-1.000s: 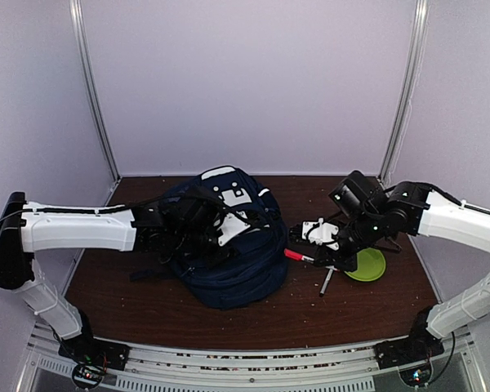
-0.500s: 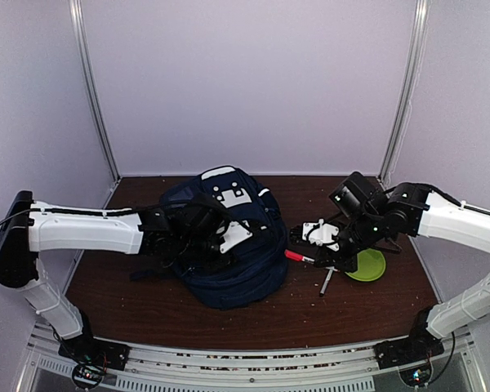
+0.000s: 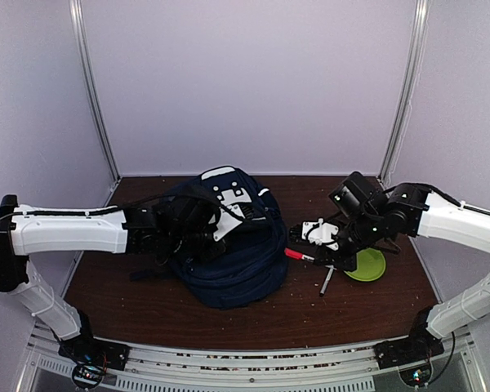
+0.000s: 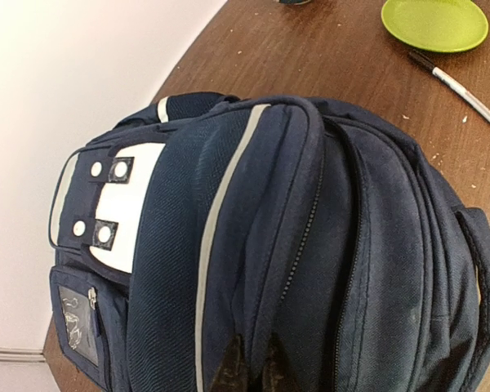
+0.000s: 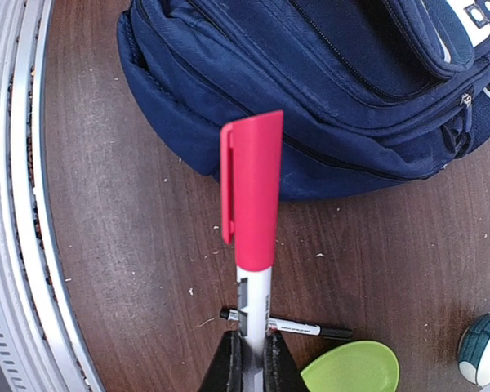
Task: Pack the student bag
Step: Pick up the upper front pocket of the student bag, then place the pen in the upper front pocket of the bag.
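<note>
Here's the student bag (image 3: 237,265), a large soft navy-blue fabric backpack, slumped mid-table on the brown wooden table (image 3: 147,302), its white patch toward the far edge. The left gripper (image 4: 249,369) has its tips pinched together on a fold of the bag by the zipper. The right gripper (image 5: 251,347) is clamped on a red-capped white marker (image 5: 253,188), held between the bag and the right edge. Near that edge lie a round lime-green plate (image 3: 369,265) and a black pen (image 5: 287,328).

I see a lime-green plate (image 3: 366,265) on the brown table (image 3: 147,302), a black marker (image 3: 327,281) lying just beside it, and a red-capped marker (image 5: 251,188) lifted off the wood.
</note>
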`<state>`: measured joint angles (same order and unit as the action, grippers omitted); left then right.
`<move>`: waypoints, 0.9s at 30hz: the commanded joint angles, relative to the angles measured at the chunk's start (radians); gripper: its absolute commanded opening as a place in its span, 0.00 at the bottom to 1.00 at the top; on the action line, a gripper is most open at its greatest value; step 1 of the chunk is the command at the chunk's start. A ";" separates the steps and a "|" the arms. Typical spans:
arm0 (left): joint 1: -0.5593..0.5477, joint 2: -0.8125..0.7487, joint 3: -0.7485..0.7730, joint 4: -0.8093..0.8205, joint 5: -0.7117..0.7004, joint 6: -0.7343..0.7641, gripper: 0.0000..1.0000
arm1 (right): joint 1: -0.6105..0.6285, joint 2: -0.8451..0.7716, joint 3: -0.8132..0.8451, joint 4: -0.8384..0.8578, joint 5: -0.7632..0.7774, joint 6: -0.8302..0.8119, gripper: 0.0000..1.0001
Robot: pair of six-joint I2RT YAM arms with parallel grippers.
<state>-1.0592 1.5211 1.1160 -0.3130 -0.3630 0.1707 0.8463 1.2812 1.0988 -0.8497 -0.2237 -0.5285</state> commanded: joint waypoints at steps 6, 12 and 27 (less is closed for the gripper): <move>0.021 -0.041 -0.007 0.106 -0.060 -0.053 0.00 | 0.049 0.058 0.099 0.120 0.207 -0.092 0.00; 0.057 -0.043 0.055 0.077 0.018 -0.114 0.00 | 0.099 0.130 0.182 0.193 0.343 -0.237 0.00; 0.111 -0.047 0.131 0.081 0.197 -0.213 0.00 | 0.206 0.307 0.230 0.444 0.489 -0.478 0.00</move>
<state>-0.9581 1.5089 1.1889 -0.3332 -0.2127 -0.0097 1.0279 1.5513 1.3067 -0.5316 0.2039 -0.9398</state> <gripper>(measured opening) 0.050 0.079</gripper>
